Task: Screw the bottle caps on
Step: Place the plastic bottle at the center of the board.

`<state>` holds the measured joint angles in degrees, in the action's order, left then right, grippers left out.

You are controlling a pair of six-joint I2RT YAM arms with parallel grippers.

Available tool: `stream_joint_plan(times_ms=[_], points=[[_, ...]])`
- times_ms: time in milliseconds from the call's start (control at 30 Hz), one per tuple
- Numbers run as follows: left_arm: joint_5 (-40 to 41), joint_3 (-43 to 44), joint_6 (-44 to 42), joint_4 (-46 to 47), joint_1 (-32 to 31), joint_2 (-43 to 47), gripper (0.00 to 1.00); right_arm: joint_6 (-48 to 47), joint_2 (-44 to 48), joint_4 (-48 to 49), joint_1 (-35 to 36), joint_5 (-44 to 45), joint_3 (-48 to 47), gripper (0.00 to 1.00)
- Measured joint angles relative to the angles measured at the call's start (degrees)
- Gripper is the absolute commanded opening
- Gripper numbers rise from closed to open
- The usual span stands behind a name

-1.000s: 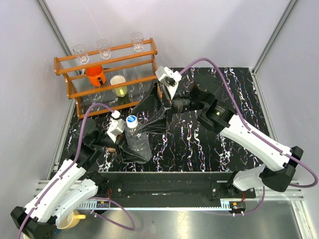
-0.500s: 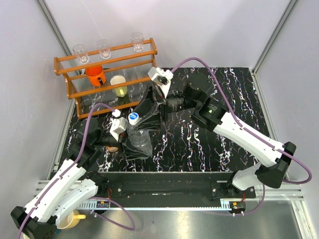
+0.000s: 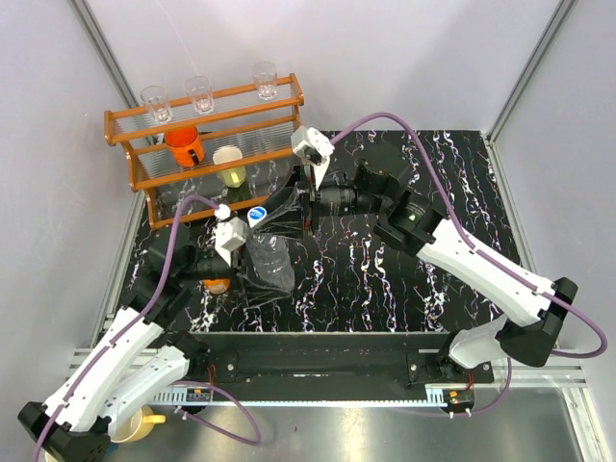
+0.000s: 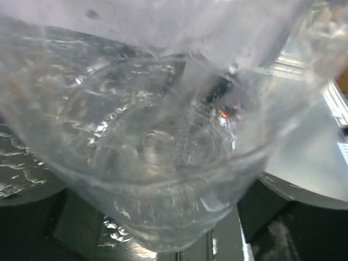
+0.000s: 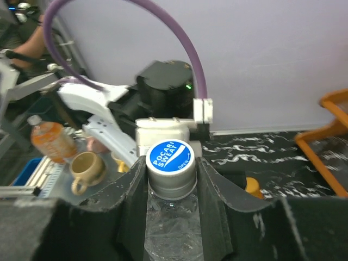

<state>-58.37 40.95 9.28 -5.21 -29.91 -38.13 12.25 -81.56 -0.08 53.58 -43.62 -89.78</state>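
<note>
Closing in from the right over the past second, the right gripper (image 5: pixel 171 173) now has its jaws pressed against both sides of the blue-and-white cap (image 5: pixel 169 156), which sits on the neck of the clear bottle (image 3: pixel 270 268). The bottle is at the left of the black marbled surface (image 3: pixel 404 289), in front of the wooden rack (image 3: pixel 207 125). The left gripper (image 3: pixel 241 274) is beside the bottle's lower body; whether its jaws grip cannot be told.
</note>
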Motion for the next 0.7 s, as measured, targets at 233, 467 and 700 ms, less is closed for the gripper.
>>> stream_joint_plan(times_ms=[233,467,700], points=[[10.34,9.9,-9.05,-14.53,0.55,0.13,0.99,-5.09,1.51,-2.84,0.2,9.94,1.9,0.19],[24.81,10.03,-14.91,-26.69,0.7,7.32,0.99,-7.58,1.64,-2.16,0.85,13.42,5.38,0.18],[44.52,10.86,-15.17,-38.29,0.92,12.9,0.99,-8.13,-2.51,8.7,1.75,14.27,13.7,0.22]])
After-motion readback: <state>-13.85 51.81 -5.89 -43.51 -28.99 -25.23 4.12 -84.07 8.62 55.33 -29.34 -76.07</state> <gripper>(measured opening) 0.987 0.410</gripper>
